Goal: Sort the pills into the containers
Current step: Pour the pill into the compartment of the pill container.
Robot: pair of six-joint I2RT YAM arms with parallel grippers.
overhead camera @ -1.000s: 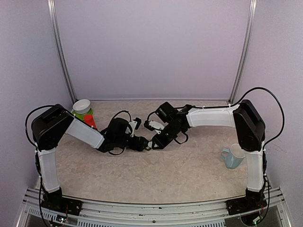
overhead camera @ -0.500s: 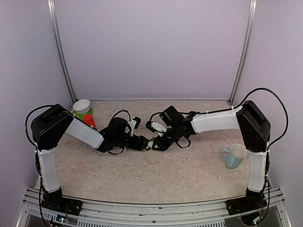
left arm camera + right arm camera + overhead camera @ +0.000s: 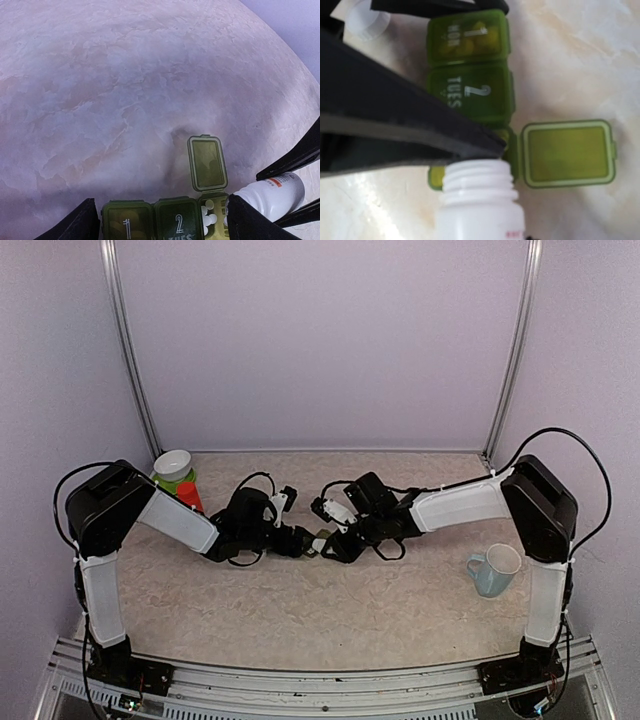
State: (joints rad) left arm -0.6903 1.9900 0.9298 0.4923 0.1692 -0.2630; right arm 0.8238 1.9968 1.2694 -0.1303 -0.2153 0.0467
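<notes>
Right tool [image 3: 338, 546] tight on white bottle [image 3: 479, 200], left tool [image 3: 160, 225] seemingly on translucent green containers [image 3: 467, 65].

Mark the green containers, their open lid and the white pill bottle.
containers [image 3: 175, 216]: left wrist view, on the closed middle lid marked 2.
open lid [image 3: 567, 152]: right wrist view, on the middle of its inner face.
white pill bottle [image 3: 479, 182]: right wrist view, on its threaded neck.

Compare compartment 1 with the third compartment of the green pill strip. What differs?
Compartment 1 is shut; the third compartment has its lid flipped open. Compartment 1 holds yellow pills, seen through its top; the third holds white pills. Both are square cells of one green strip.
</notes>
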